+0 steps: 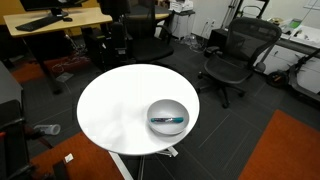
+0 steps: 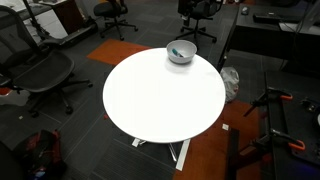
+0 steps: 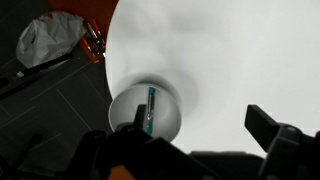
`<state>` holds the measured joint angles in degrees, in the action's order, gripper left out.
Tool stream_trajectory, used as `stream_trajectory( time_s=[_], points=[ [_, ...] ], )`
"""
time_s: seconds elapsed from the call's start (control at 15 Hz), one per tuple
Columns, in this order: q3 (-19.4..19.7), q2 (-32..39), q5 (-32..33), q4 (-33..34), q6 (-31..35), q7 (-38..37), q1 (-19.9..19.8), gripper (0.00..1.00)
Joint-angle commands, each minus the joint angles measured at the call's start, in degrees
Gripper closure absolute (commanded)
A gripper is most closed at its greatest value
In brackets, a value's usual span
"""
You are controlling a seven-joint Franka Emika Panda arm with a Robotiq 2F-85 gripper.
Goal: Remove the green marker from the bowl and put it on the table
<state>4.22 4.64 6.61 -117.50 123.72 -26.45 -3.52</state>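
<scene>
The teal-green marker [image 1: 168, 120] lies inside the plain white bowl [image 1: 158, 108], which stands near the edge of the round white table [image 1: 115, 105]. Both exterior views show this; the other has the bowl [image 2: 188, 47], the marker [image 2: 178, 54] and the table [image 2: 160, 100]. In the wrist view the marker [image 3: 150, 106] lies lengthwise in the bowl [image 3: 125, 108] at the table's [image 3: 230, 50] edge. My gripper [image 3: 203, 125] is open and empty, high above the table. One fingertip overlaps the bowl in the picture; the other hangs over bare tabletop. The gripper is partly seen at the top of the exterior views.
Black office chairs [image 1: 235, 55] and wooden desks [image 1: 55, 20] stand around the table. Orange carpet [image 1: 285, 150] lies beside it. A white bag [image 3: 45, 38] sits on the floor near the bowl's side of the table; it also shows in an exterior view [image 2: 230, 82].
</scene>
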Motion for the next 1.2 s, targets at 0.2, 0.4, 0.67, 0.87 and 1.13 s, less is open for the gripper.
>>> stream_trajectory(
  time_s=[0.2, 0.4, 0.67, 0.87, 1.13],
  points=[
    [3.7, 6.7, -0.9, 4.5, 4.4, -1.3, -1.8, 0.0],
    [5.1, 9.7, -1.5, 5.0, 7.3, -0.7, -2.5, 0.0],
    [6.2, 13.8, -4.1, 6.3, 10.4, 0.3, -3.5, 0.0],
    [6.7, 16.8, -6.5, 7.6, 11.9, 0.8, -4.3, 0.0],
    [7.1, 20.9, -8.6, 10.1, 13.0, 1.5, -5.5, 0.0]
  ],
)
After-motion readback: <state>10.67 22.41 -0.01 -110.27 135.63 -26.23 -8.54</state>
